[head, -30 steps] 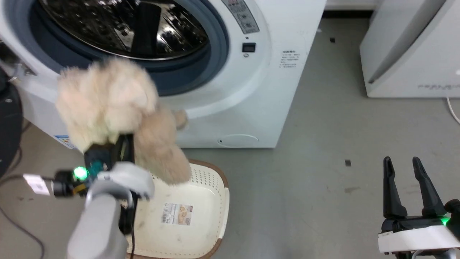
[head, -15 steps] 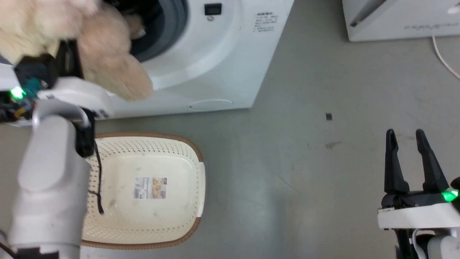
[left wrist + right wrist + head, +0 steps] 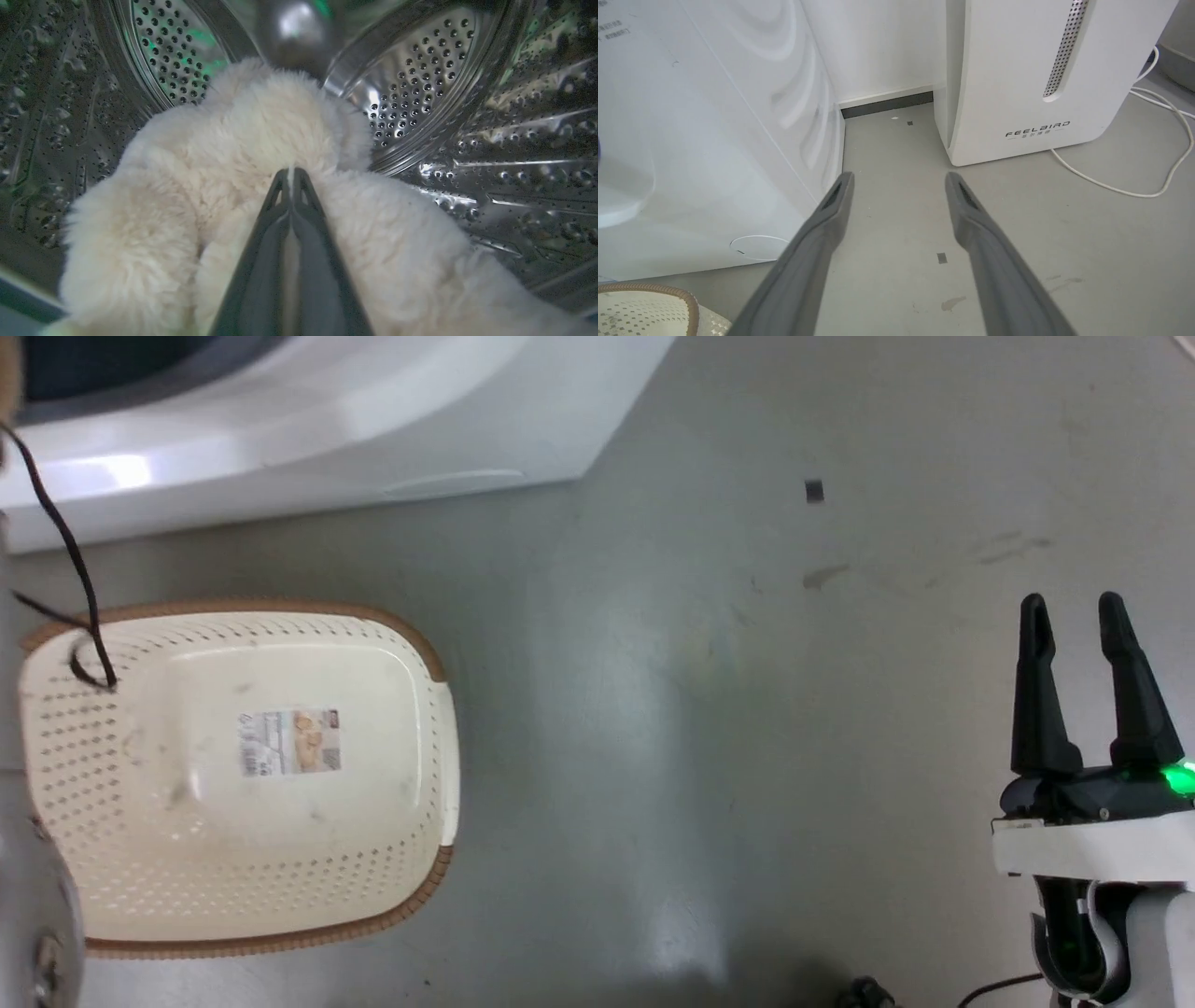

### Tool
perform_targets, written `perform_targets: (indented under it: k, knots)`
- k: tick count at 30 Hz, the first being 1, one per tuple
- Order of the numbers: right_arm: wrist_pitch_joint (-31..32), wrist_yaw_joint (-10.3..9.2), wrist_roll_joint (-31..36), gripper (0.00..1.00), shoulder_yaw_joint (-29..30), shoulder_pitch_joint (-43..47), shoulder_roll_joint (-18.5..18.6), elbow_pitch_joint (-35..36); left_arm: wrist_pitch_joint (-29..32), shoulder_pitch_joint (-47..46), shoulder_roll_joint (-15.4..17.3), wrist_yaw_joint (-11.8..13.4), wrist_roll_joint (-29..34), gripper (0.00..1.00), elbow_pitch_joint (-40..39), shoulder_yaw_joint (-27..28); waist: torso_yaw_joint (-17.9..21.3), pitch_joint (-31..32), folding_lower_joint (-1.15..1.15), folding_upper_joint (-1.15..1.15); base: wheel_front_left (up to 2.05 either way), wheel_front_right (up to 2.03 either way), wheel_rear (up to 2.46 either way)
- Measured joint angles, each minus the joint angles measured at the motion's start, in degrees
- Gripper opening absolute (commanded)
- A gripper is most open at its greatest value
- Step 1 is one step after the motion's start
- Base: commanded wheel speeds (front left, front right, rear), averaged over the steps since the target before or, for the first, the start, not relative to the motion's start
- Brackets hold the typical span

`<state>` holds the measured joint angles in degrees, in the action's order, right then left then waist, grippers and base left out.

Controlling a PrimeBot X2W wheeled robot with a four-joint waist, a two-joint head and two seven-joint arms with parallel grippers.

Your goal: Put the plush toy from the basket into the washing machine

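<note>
One word reads clearly: "FEELBIRD", on the white appliance beside the washing machine. Print on the basket sticker is too small to make out. And the plush toy is inside the steel drum, its length running along the fingers toward the drum's back. Which end leads, I can't tell. Left gripper clamped tight on its fur. Right gripper spread wide over the grey floor, holding nothing.

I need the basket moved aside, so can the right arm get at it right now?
Probably yes: the right gripper, jaws open and empty, has bare floor between it and the basket.
</note>
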<state>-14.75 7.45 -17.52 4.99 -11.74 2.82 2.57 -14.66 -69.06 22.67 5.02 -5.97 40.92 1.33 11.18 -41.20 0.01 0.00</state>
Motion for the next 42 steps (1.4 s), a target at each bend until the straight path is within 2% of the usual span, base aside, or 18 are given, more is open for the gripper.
perform_targets:
  k: [7,13,14,22,35,42]
  knots:
    - [0.00,0.00,-1.26,1.00,0.09,-0.62,0.00,0.29,0.00,-9.55,3.69,0.89,1.77,0.00,0.64,-0.08,2.16,-5.71,0.00,0.00,0.00,0.00,0.00]
    - [0.00,0.00,-1.82,1.00,0.12,-0.64,0.00,-0.03,-0.01,-12.88,3.65,2.13,2.29,0.00,2.94,0.22,2.58,-8.28,0.00,0.00,0.00,0.00,0.00]
    - [0.00,0.00,-1.82,1.00,0.07,-0.64,0.00,-0.07,-0.02,-12.88,3.47,2.45,2.37,1.00,3.70,0.02,2.47,-8.29,0.00,0.00,0.00,0.00,0.00]
    - [0.00,0.00,-1.64,1.00,-0.15,-1.06,0.00,-0.27,-0.04,-10.06,1.86,2.88,2.86,1.00,3.94,-1.31,1.38,-6.24,0.00,0.00,0.00,0.00,0.00]
    - [0.00,0.00,-0.53,1.00,-0.89,0.35,-0.01,-1.43,-0.04,8.87,-3.11,2.88,1.74,1.00,-0.10,-2.01,-1.11,4.85,-0.01,0.00,0.00,0.00,0.00]
    - [0.00,0.00,2.61,1.00,-1.34,3.13,0.00,-1.58,-0.02,20.78,-7.43,2.54,0.75,1.00,-4.70,-2.19,-3.06,12.59,-0.01,0.00,0.00,0.00,0.00]
